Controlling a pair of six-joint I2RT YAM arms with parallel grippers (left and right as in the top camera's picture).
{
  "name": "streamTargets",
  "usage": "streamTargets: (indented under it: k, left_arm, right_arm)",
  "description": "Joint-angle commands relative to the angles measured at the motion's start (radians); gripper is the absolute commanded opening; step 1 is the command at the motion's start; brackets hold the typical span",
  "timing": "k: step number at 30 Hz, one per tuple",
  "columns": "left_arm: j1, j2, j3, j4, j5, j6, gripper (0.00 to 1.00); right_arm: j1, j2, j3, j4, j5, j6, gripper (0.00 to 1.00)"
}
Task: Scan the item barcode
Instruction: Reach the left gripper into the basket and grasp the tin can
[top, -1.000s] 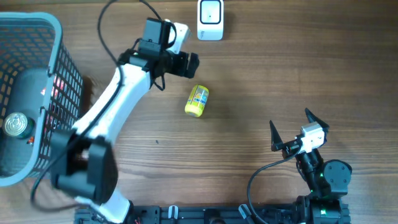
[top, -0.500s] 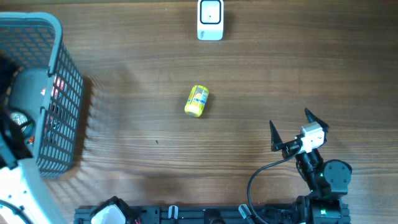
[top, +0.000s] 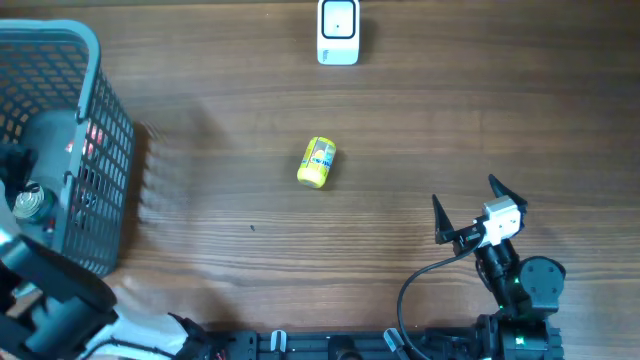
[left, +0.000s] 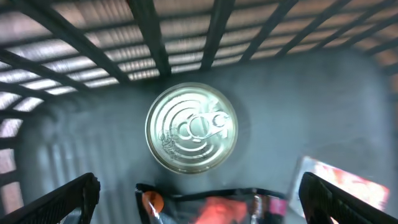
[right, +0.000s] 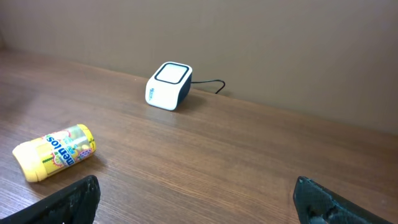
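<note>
While the left claw (left: 199, 186) gapes over a round silver tin (left: 191, 127) in the grey lattice basket (top: 104, 125) and the right claw (top: 465, 192) stands released, the yellow cylindrical tub (top: 317, 162) lies sideways on the wooden surface (top: 450, 110).

One yellow cylindrical plastic sweets bottle (top: 317, 162); one white box-shaped barcode scanner (top: 338, 31); one grey plastic mesh basket (top: 104, 118); one round silver metal tin (left: 191, 127); one brown wooden surface (top: 420, 120); two black pincers, namely the left pincer (left: 199, 202) and the right pincer (top: 464, 190).
</note>
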Motion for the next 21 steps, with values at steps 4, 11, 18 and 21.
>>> streamTargets:
  k: [4, 11, 18, 21]
  left_arm:
    - [0.004, 0.145, -0.005, 0.017, -0.053, -0.017, 1.00]
    - [0.004, 0.203, -0.055, 0.124, -0.053, -0.015, 1.00]
    - [0.004, 0.204, -0.150, 0.272, -0.053, -0.014, 1.00]
    - [0.004, 0.204, -0.162, 0.294, -0.053, -0.014, 1.00]
  right_arm:
    - [0.004, 0.002, -0.001, -0.005, -0.009, 0.011, 1.00]
    - [0.004, 0.002, -0.001, -0.010, -0.002, 0.011, 1.00]
    - [0.004, 0.002, -0.001, -0.013, -0.002, 0.011, 1.00]
    - [0.004, 0.002, -0.001, -0.013, -0.002, 0.011, 1.00]
